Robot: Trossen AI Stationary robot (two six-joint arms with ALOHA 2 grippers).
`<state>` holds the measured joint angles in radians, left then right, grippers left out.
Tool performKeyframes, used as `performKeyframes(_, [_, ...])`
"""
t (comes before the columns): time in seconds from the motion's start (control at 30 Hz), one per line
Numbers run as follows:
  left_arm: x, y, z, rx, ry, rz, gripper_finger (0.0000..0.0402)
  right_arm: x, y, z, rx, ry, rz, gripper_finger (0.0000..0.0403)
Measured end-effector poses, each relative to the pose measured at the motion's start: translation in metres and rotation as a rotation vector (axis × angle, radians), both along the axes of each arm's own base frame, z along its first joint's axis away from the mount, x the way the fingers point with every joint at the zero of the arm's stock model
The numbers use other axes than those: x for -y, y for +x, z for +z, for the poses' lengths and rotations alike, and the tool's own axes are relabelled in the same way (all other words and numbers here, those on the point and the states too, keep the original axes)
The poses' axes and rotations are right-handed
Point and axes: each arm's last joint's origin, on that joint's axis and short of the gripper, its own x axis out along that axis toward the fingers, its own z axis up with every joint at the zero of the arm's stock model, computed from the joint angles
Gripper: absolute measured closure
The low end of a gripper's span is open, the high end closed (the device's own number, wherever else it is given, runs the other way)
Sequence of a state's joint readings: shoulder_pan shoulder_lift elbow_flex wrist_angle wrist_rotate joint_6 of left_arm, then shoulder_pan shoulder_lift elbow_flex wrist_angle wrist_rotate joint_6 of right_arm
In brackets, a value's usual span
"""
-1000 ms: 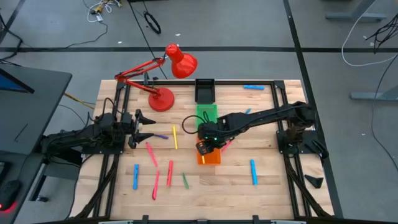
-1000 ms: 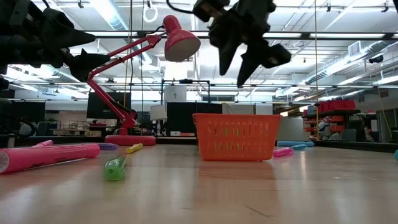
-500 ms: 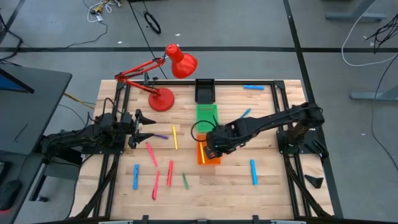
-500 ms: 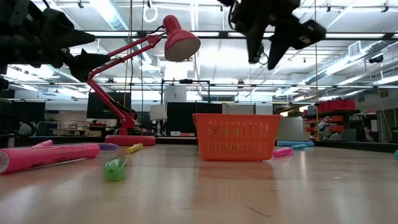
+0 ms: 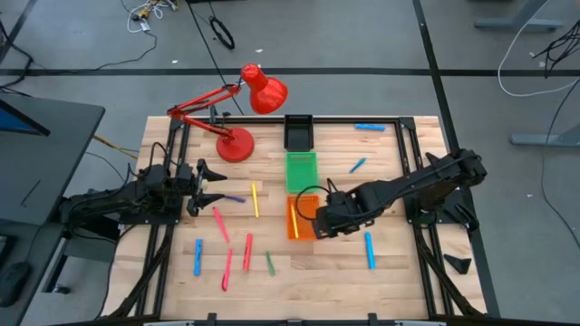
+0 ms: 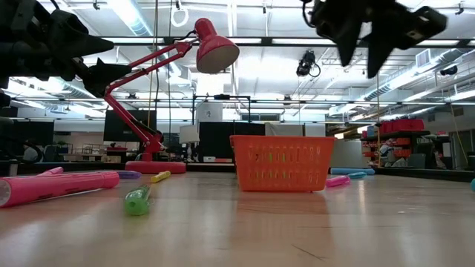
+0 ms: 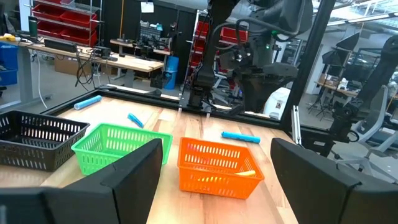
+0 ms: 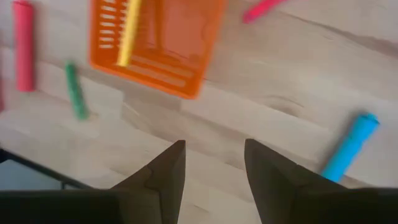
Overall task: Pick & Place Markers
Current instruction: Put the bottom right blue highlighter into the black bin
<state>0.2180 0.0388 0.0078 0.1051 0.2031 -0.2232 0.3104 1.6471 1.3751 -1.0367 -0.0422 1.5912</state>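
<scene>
Left gripper (image 5: 210, 186) parked at the table's left side, raised, jaws spread wide, nothing between them.

Just beside it on the wood: purple marker (image 5: 236, 198), yellow marker (image 5: 256, 200), pink marker (image 5: 221, 225). Nearer the front edge: blue marker (image 5: 198, 257), two further pink markers (image 5: 227, 270) (image 5: 246, 252), green marker (image 5: 269, 263).

Red desk lamp (image 5: 237, 143) standing at the rear left.

At centre, in a row front to back: orange basket (image 5: 309, 234) holding one yellow marker (image 5: 294, 220), green basket (image 5: 302, 169), black basket (image 5: 298, 131).

Right gripper (image 5: 323, 220) hovering over the orange basket's right edge, fingers (image 8: 159, 175) parted, empty.

Right of centre: blue marker (image 5: 358, 166) beside the green basket, another (image 5: 369, 127) at the rear edge, a third (image 5: 370, 250) near the front, just beside the right gripper.
</scene>
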Motion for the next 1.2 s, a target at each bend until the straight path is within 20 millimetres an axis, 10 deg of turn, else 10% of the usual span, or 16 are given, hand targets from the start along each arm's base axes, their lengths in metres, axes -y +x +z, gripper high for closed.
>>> performKeyframes(1.2, [0.000,0.000,0.000,0.000,0.000,0.000,0.0094,-0.030,-0.095,0.006,-0.169,0.004,-0.124,0.0236])
